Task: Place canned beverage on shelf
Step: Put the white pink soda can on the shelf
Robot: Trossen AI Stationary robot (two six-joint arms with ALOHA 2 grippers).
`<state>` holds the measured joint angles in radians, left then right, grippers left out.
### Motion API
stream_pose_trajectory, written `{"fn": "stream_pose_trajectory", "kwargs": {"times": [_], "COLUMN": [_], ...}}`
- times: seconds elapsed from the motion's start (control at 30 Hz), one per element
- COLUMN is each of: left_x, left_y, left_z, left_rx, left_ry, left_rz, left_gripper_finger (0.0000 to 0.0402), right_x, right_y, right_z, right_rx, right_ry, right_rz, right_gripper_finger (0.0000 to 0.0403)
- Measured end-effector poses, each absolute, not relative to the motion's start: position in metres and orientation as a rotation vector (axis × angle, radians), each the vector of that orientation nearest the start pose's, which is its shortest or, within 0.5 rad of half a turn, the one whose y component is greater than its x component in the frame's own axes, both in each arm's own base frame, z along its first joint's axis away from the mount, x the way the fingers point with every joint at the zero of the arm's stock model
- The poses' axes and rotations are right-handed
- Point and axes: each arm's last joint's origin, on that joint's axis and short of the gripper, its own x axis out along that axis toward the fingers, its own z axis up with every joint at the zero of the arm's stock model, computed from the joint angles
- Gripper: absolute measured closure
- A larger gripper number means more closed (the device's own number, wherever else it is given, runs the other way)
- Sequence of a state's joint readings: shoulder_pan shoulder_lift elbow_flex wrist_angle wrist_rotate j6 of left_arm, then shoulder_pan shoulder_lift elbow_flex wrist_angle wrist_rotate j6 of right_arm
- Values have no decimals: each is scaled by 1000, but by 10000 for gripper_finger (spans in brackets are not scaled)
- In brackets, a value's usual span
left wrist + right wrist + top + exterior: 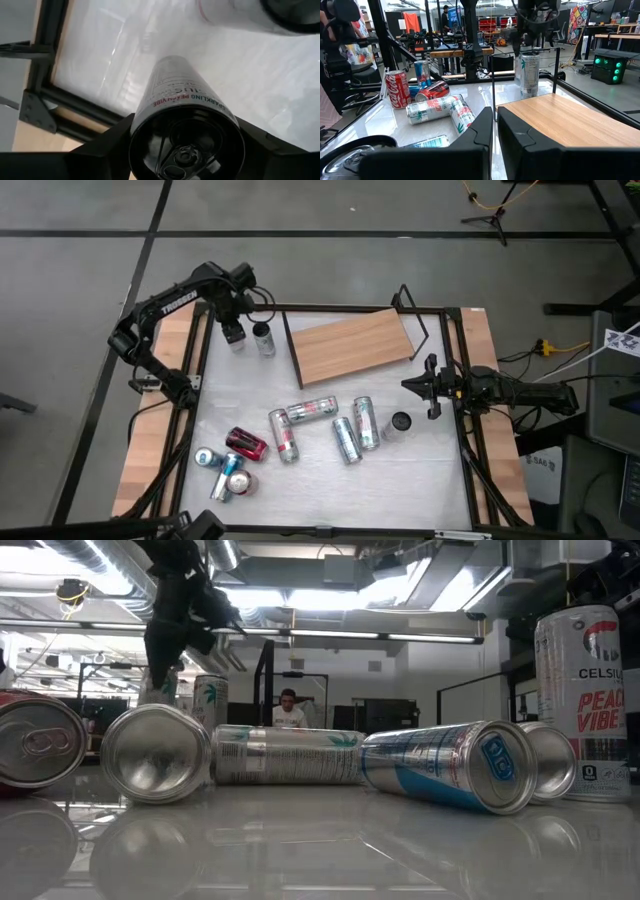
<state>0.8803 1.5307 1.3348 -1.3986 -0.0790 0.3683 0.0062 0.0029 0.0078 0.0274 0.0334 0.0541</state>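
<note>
My left gripper hangs over the table's far left corner, pointing down, shut on an upright silver can whose top with its pull tab faces the wrist camera. A second can stands on its base just to the right of it. The shelf, a light-brown wooden board in a thin black wire frame, lies farther right at the far edge. My right gripper waits shut at the right edge, pointing level toward the board. My left gripper pinches the can's upper wall, just under the top rim, between its two fingers, one on each side. The fingers come from above, pointing down. The can stays upright; whether its base rests on the table, I cannot tell.
Several cans lie on their sides in the middle of the table, and one stands near my right gripper. A red can and blue ones sit at the near left. The black table frame runs beside the held can.
</note>
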Motion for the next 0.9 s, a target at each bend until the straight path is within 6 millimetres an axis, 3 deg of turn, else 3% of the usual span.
{"fn": "stream_pose_trajectory", "kwargs": {"times": [0.3,0.7,0.9], "left_x": [164,179,178], "left_y": [193,173,160], "left_z": [331,425,455], "left_rx": [-397,-262,-255], "left_ry": [1585,1214,1068], "left_rz": [523,701,758], "left_gripper_finger": [165,165,165], "right_x": [97,97,97], "right_y": [0,0,0], "right_z": [169,169,169], "right_rx": [55,55,55], "right_ry": [-33,-33,-33], "right_rz": [-26,-26,-26], "right_gripper_finger": [379,379,379]}}
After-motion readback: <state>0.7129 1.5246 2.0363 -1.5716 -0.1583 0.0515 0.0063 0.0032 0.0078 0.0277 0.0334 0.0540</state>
